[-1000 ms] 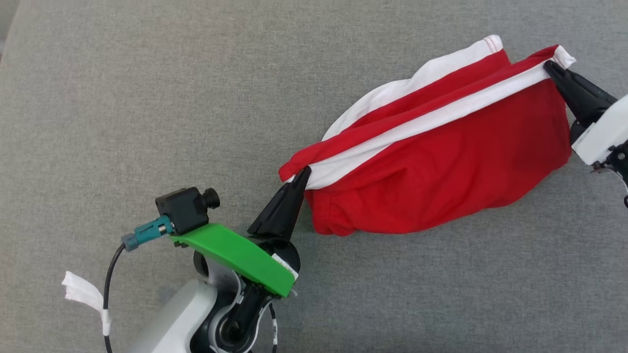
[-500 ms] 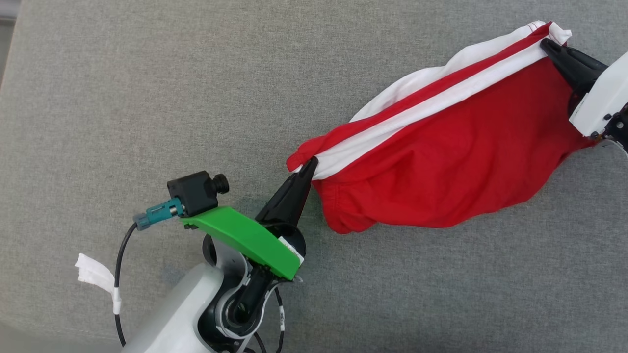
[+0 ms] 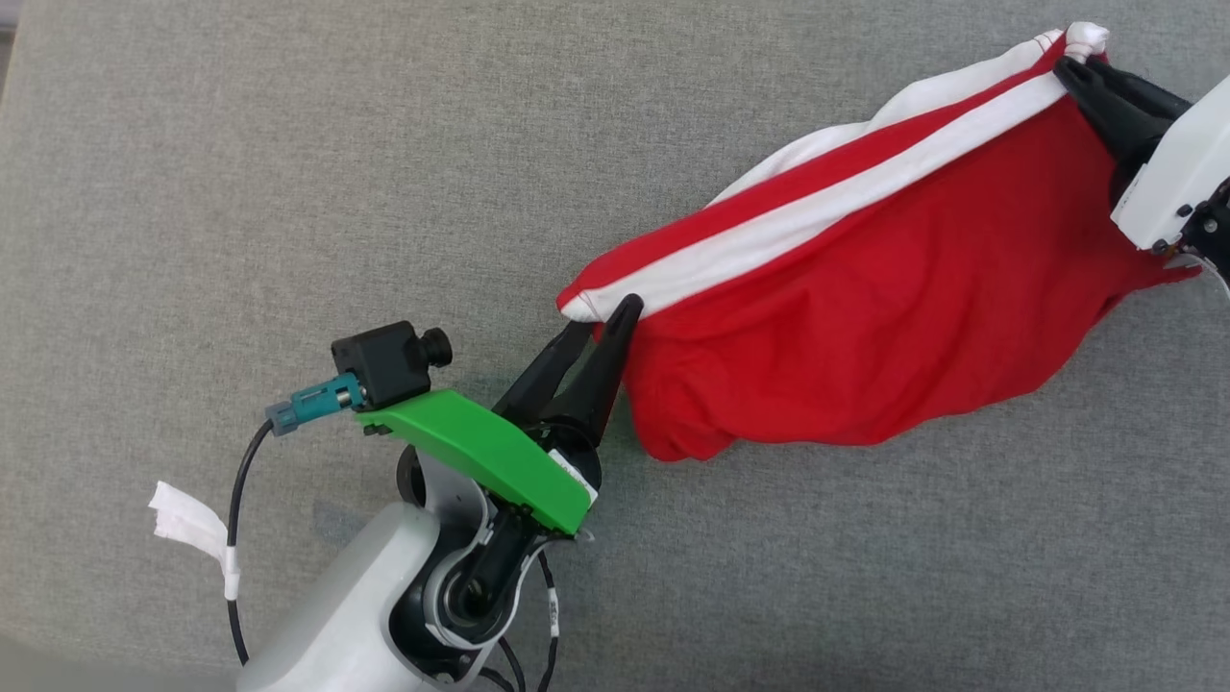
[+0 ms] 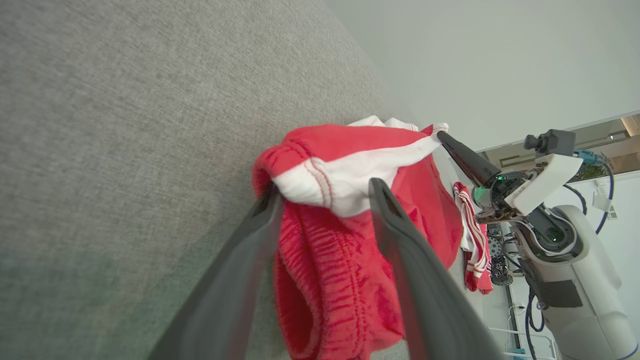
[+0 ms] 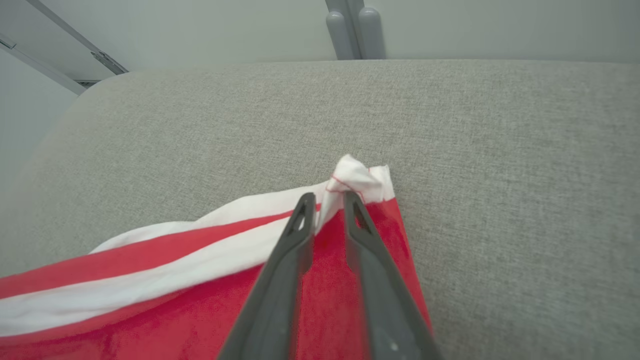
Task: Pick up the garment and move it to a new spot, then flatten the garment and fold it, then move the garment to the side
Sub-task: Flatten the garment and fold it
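The garment, red with a white stripe along its upper edge, lies stretched across the grey cushion. My left gripper is open at the garment's lower-left corner. In the left wrist view its fingers straddle the white-trimmed corner without clamping it. My right gripper is at the garment's upper-right corner. In the right wrist view its tips stand a narrow gap apart, with the bunched white corner just beyond them. The garment's lettering is hidden.
The grey cushion's rounded edge and a pale wall lie beyond the garment. In the left wrist view a second red-and-white striped cloth lies past the right arm. A white tag hangs from the left arm's cable.
My left gripper's jaws have opened and let go of the lower-left corner. The right gripper's jaws have parted slightly. The garment sits further up and right in the head view.
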{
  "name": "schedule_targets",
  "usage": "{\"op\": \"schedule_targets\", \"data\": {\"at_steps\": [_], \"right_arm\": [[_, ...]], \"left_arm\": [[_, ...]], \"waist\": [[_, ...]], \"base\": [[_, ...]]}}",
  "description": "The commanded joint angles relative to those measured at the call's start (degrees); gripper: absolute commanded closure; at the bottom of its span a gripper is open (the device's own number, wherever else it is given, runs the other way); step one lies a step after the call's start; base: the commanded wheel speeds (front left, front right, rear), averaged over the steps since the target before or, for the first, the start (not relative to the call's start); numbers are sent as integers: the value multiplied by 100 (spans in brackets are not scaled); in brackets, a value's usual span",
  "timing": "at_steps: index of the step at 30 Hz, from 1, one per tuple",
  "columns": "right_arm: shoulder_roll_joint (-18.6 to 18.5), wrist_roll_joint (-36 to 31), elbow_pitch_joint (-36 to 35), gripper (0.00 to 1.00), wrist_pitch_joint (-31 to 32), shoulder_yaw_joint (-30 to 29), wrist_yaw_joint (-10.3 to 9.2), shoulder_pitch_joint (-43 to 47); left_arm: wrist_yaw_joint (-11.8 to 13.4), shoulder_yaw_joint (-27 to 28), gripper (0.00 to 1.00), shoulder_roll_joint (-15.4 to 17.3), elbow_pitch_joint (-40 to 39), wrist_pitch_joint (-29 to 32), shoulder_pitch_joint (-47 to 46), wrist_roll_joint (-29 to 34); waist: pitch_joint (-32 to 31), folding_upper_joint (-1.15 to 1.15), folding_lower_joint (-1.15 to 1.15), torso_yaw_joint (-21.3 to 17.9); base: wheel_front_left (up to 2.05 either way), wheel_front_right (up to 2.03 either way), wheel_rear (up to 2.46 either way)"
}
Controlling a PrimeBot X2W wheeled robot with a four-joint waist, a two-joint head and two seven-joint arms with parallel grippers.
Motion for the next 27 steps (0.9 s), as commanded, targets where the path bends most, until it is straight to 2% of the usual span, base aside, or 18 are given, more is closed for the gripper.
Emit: {"op": "schedule_targets", "data": {"at_steps": [1,9,13,17,21,24,27], "right_arm": [[24,-54,30,0,-66,17,0,-92],[106,-201,128,0,-712,84,0,-289],[26,-328,203,0,-996,169,0,-328],[-297,-859,118,0,-1443,407,0,-274],[-486,-1385,58,0,-1780,544,0,108],[-522,-1438,-107,0,-1457,656,0,532],[-556,-1459,-318,0,-1057,699,0,832]], "left_arm": [[21,22,0,-14,34,-41,-101,75],[114,102,0,-71,145,-208,-125,136],[154,86,0,-23,191,-372,-151,324],[293,41,0,94,202,-883,-180,973],[589,146,0,159,119,-1266,44,1782],[794,434,0,101,-115,-1338,356,2452],[855,892,0,-69,-458,-1327,814,3189]], "waist": [[5,0,0,9],[14,0,0,23],[-2,0,0,18],[-85,0,0,-1],[-293,0,0,-31],[-431,0,0,-74],[-480,0,0,-107]], "base": [[0,0,0],[0,0,0],[0,0,0],[0,0,0],[0,0,0],[0,0,0],[0,0,0]]}}
